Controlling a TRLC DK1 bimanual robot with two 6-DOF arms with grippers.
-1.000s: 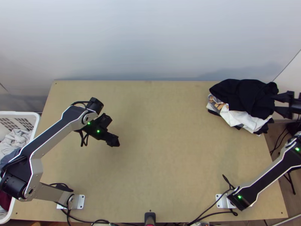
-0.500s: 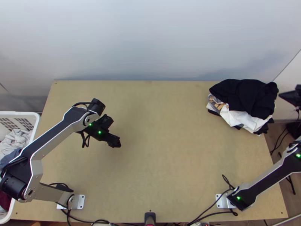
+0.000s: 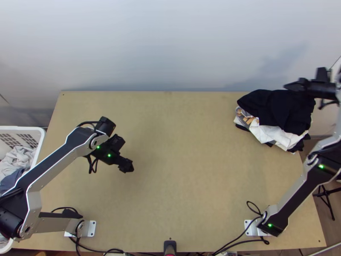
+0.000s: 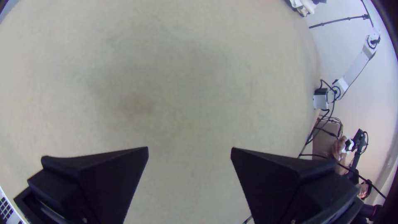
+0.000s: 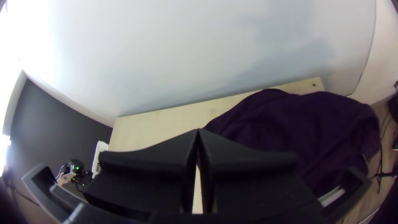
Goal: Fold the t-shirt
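Since the earlier frame the right arm has swung back in from off the table's right edge, bringing the right gripper (image 3: 294,85) over the far side of the clothes pile; the left arm has drawn back slightly, the pile lying as before. Nearest, at the left, a white basket (image 3: 23,127) of loose laundry (image 3: 18,157). Farther in, the left gripper (image 3: 128,167) hangs over the table (image 3: 192,170), fingers well apart, nothing between. Step in hand, my reading: between garments, no folding under way. The next move probably calls for lifting a fresh piece from the basket and spreading it mid-table, the right arm first coming clear of the pile without dragging its top layer. At the far right corner, the dark garment (image 3: 279,112), likely the t-shirt, lies bunched or loosely folded over white cloth (image 3: 277,135). Long axis roughly left to right, along the far edge; collar unreadable, so which way it points I cannot tell. Beyond, the right gripper's fingertips meet, holding nothing, seemingly above the cloth.
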